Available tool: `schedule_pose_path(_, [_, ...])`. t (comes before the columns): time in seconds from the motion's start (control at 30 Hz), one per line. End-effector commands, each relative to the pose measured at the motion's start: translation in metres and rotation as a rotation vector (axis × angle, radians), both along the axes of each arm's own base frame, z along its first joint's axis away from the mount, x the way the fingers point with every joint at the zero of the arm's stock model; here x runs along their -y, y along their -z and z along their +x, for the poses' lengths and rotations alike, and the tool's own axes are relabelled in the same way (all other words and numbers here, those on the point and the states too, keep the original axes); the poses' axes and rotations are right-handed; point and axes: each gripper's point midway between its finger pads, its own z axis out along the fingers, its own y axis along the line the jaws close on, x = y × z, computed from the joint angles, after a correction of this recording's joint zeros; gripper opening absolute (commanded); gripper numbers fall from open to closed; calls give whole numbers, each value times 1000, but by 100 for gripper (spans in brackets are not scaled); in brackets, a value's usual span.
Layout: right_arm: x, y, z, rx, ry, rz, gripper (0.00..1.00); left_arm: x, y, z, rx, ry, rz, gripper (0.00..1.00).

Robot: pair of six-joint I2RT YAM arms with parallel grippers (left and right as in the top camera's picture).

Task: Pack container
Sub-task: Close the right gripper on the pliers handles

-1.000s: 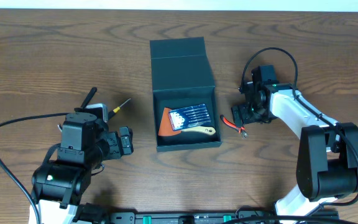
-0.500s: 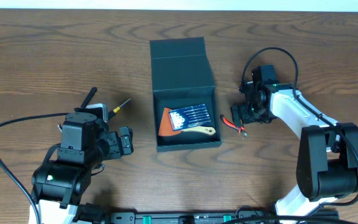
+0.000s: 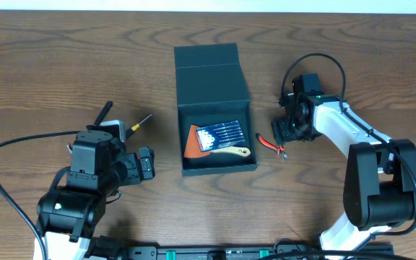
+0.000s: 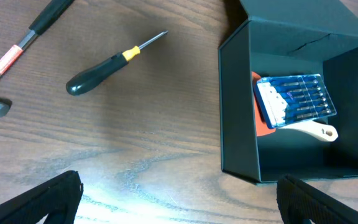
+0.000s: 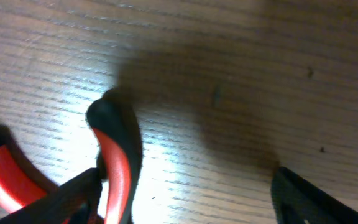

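Note:
The container (image 3: 213,101) is a dark teal box standing open mid-table, its flap lid folded back. It also shows in the left wrist view (image 4: 238,112). Inside lie a blue pack of small screwdrivers (image 3: 220,133) and an orange scraper with a cream handle (image 3: 231,152). Red-handled pliers (image 3: 271,146) lie on the table right of the box. My right gripper (image 3: 286,134) is open just over them. One red handle (image 5: 114,168) lies against its left finger. My left gripper (image 3: 144,165) is open and empty, left of the box.
A black-handled screwdriver (image 4: 104,65) with a yellow collar and a hammer (image 4: 17,53) lie on the wooden table left of the box. The right arm's cable (image 3: 316,61) loops above its wrist.
My right wrist has shifted very slightly over the pliers. The left arm and the objects have not moved.

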Motion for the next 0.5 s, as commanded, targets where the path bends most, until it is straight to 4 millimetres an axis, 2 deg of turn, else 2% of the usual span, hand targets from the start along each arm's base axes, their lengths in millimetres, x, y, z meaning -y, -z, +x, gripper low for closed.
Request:
schedule_pose_path(0.0, [-21,37,-39,-170,-2,129,75,-1,-7,2,22,8,10,99])
schedule_pose_path(0.33, [-21,37,-40,-175,9,129,54,-1,-7,2,22,8,10,99])
schedule_pose_path(0.47, [-21,37,-39,-175,21,129,39,-1,-7,2,22,8,10,98])
